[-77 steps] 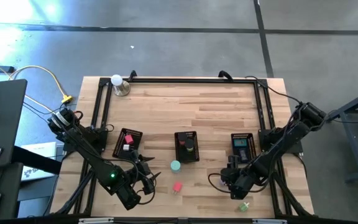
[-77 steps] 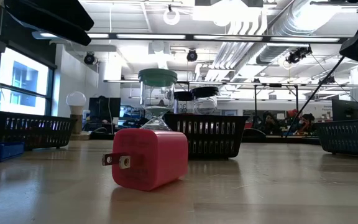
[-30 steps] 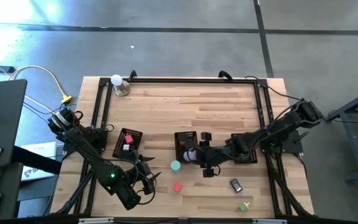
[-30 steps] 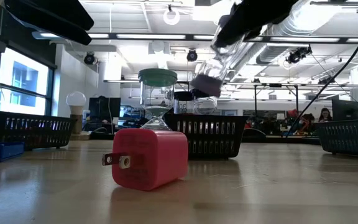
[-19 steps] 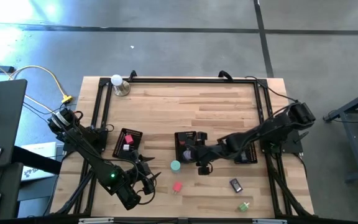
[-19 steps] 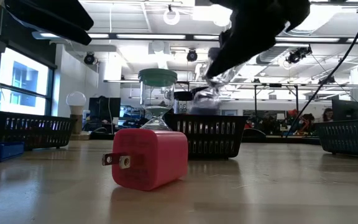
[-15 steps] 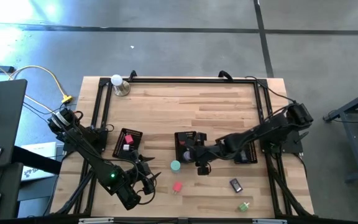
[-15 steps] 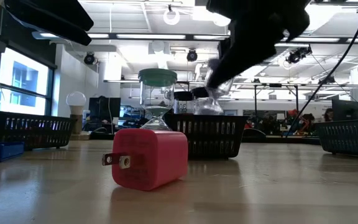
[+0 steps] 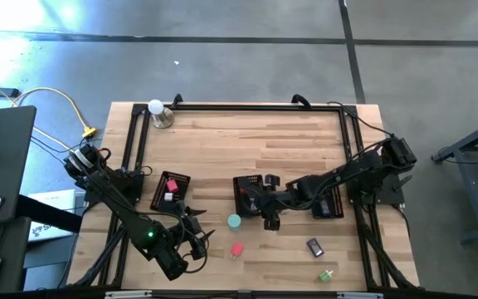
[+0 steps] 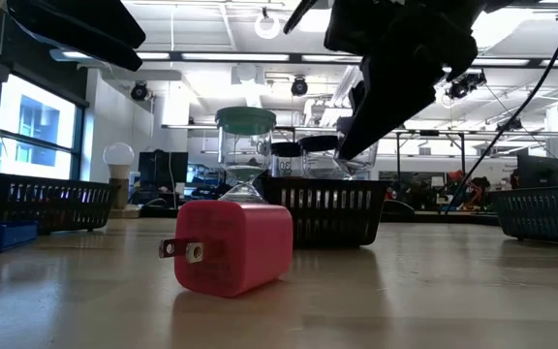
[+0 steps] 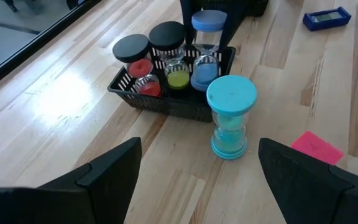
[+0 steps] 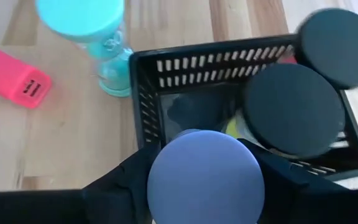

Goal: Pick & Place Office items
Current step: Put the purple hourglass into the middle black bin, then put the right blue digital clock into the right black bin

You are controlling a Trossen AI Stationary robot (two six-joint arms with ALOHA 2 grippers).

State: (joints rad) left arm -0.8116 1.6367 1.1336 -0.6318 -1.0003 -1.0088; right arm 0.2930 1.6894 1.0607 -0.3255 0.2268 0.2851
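light wood plank worktop (image 9: 247,141) with a black frame around its edge, grey concrete floor beyond it in the high view. low view looks into a lab room with ceiling lights, ducts and windows on one side.

near edge: green bit (image 9: 327,275) by the right front corner, dark blue rectangle (image 9: 314,246) a bit further in, pink plug block (image 9: 237,249) near the middle front, big in the low view (image 10: 231,246). left claw (image 9: 196,237) waits at the left front, fingers spread wide, holding nothing. teal sand timer (image 9: 234,221) stands upright just beyond the pink plug block, just beside the middle tray (image 9: 241,208).

row of three black mesh trays: left tray (image 9: 161,199) with red and white pieces, middle tray with black-capped timers (image 11: 149,47) with red and green sand, right tray (image 9: 336,209) mostly under the right arm.

right claw (image 9: 265,206) sits over the middle tray's near right part, gripping a purple-capped sand timer (image 12: 205,184) that is down inside the tray next to the black-capped ones; left wrist view shows it upright there (image 11: 207,37).

far left corner: white ball on a metal base (image 9: 159,112).

vs a second ago: the right claw was already over the middle tray with the timer tilted in the air; now it is lower. left arm and the loose pieces unchanged.
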